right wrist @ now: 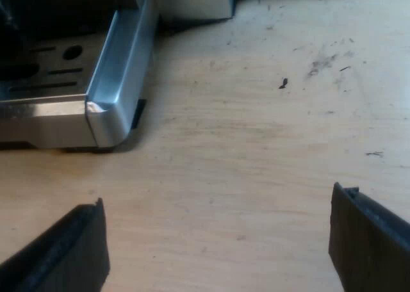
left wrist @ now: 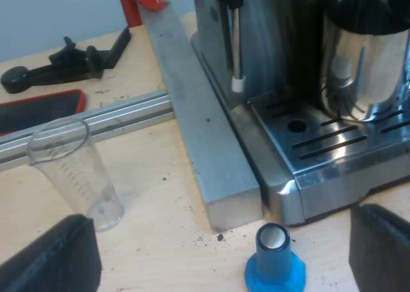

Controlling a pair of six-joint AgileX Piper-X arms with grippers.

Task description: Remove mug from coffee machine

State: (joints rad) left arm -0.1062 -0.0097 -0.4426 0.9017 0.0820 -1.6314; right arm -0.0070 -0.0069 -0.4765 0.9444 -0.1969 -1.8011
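A shiny metal mug (left wrist: 365,58) stands on the slotted drip tray (left wrist: 333,145) of the espresso machine (left wrist: 256,36). My left gripper (left wrist: 224,266) hangs open over the wooden table before the tray, its black fingers (left wrist: 54,257) wide apart with nothing between them. A blue tamper (left wrist: 275,263) stands on the table between those fingers. My right gripper (right wrist: 221,253) is open above bare wood beside the tray's corner (right wrist: 102,122), holding nothing.
A clear measuring glass (left wrist: 77,173) stands upright near a grey metal bar (left wrist: 198,125) that runs along the machine's side. Beyond a rail lie a black tool (left wrist: 64,64) and a red-edged dark pad (left wrist: 38,109). Coffee grounds speckle the wood (right wrist: 323,64).
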